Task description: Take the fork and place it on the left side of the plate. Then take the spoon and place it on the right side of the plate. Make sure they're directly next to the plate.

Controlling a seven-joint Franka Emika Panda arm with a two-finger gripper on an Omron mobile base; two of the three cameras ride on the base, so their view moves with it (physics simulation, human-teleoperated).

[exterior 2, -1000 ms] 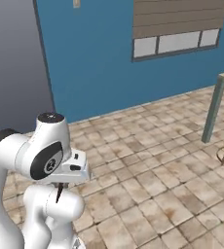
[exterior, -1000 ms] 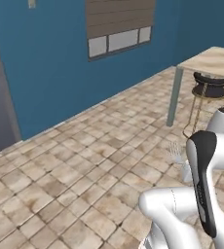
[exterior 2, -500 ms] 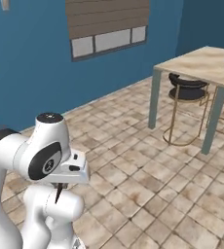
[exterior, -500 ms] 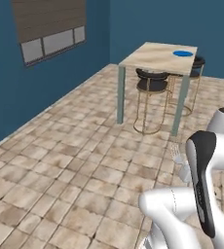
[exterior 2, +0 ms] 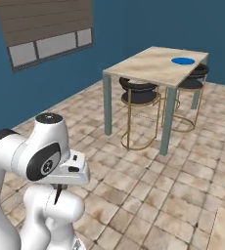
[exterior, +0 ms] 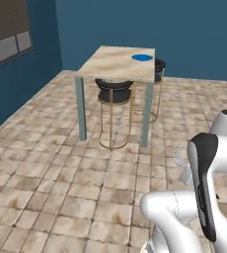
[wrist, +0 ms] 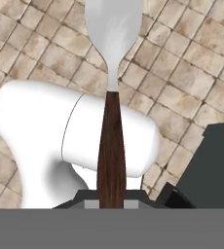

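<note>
While the gripper (wrist: pixel 111 197) clamps the dark-handled fork (wrist: pixel 111 97), carrying is the step in hand; the plate (exterior: pixel 142 57) sits on the table (exterior: pixel 110 66) at upper centre. Next: approach, lower the fork on the plate's left.

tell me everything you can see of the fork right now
The fork has a dark brown, wood-like handle that narrows toward a slim neck, then flares into a pale silvery, metal-looking head. In the hand view the head's far end runs off the frame. The tool is shut on the handle's lower end, so the fork points straight out from the hand, in the air over the tiled floor. Nothing else touches it.
</note>
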